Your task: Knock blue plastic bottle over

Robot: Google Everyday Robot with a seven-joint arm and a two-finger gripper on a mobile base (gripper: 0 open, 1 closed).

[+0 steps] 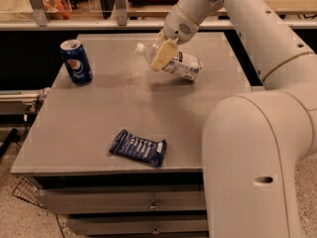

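The bottle (184, 67) is tilted over the desk (94, 118), its cap end still raised, well right of the can (77, 62), its long axis running with the cap toward the can and the base away. The end effector (162, 56) is sitting over the neck end, on the can's side of the label; I cannot tell whether it is wide or narrow. The tipping is not looking done yet. Counting: one bottle, one can, one wrapper (138, 147), one arm.

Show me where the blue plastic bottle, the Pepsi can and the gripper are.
blue plastic bottle (184, 66): camera view, on its white label.
Pepsi can (77, 63): camera view, on its blue side.
gripper (162, 57): camera view, on its beige tip, over the bottle's neck end.
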